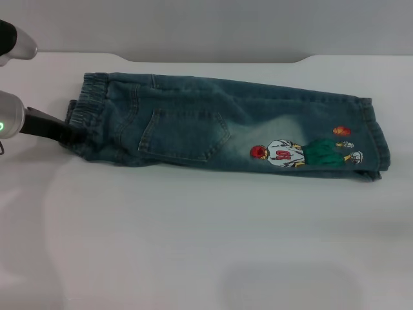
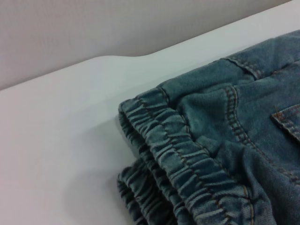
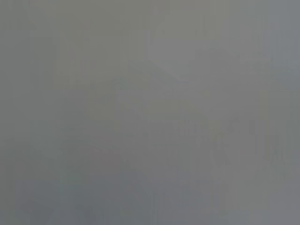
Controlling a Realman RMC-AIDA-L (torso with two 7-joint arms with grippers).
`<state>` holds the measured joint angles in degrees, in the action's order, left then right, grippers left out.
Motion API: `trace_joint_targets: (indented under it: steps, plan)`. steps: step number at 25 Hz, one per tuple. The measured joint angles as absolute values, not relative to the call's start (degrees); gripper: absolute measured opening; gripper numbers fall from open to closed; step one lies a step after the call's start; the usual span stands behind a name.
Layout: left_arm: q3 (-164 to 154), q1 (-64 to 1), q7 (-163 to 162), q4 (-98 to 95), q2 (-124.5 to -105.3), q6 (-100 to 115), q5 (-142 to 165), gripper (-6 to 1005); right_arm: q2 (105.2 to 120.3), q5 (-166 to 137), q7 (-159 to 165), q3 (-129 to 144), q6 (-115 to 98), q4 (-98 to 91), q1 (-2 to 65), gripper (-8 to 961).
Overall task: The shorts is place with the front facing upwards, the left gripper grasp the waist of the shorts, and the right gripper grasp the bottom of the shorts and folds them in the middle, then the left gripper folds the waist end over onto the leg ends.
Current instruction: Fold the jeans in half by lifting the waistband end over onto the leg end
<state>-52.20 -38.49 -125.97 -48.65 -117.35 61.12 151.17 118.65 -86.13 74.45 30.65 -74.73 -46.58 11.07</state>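
Though already doubled along the middle, leg on leg, awaits the last fold. Nearest, shows only a bare stretch of white table (image 1: 193, 245). Beyond it, stretches the blue denim shorts (image 1: 213, 123) sideways across the table, back side up, with back pocket (image 1: 184, 135) and cartoon print (image 1: 303, 152) on show. Puts the elastic waist (image 1: 87, 106) at the robot's left and the leg ends (image 1: 373, 139) at its right, well apart. Brings the left gripper (image 1: 70, 134) in low from the left, touching the nearer corner of the waist; cannot tell whether clamped on the cloth or merely against it. Confirms from the left wrist view the gathered waist in two stacked layers. Finds no right gripper anywhere, its wrist view giving plain grey. Judged from this: lengthwise fold done, waist not yet carried over onto the leg ends. Farthest, ends at the table's back edge and a grey wall (image 1: 193, 26).
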Motion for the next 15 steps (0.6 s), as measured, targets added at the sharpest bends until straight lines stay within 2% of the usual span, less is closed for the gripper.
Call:
trace_joint_targets:
  steps: [2,15]
  plan:
    - [-52.20,-38.49,-125.91,-48.65,-117.35,61.11,151.18,300,118.65,-86.13,74.44,30.65,-74.94,-46.58,11.07,417]
    - [-54.19,-38.68,-126.40,-50.49,-117.43,61.83,151.18,170,118.65,-86.13,74.43,30.13,-75.06,-46.52,11.28,417]
